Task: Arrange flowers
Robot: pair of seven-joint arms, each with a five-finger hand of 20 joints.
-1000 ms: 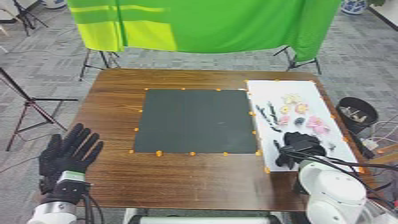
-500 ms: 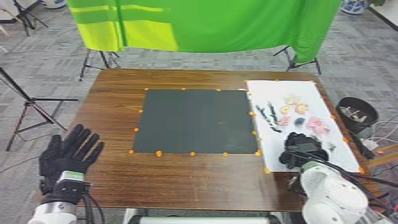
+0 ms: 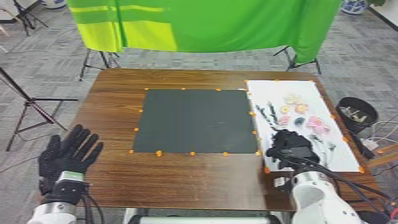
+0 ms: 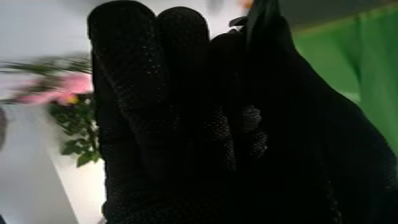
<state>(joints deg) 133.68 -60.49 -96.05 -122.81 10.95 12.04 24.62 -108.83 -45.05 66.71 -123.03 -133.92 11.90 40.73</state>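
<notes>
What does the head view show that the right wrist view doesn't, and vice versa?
Head view: the left hand palm down or up, I can't tell; the black bin beside the table.
Right wrist view: the dotted glove texture of the right hand and distinct green leaves.
Both: the right hand, pink flowers, green cloth.

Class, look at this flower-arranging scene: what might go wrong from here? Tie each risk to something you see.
The right hand is low over the white sheet, close to the pink flowers and dark strips, so a sideways sweep might knock them out of place.

The pink flowers lie close together, so picking one could drag its neighbour.

The bin stands just beyond the table's right edge; a flower pushed that way might fall in.
</notes>
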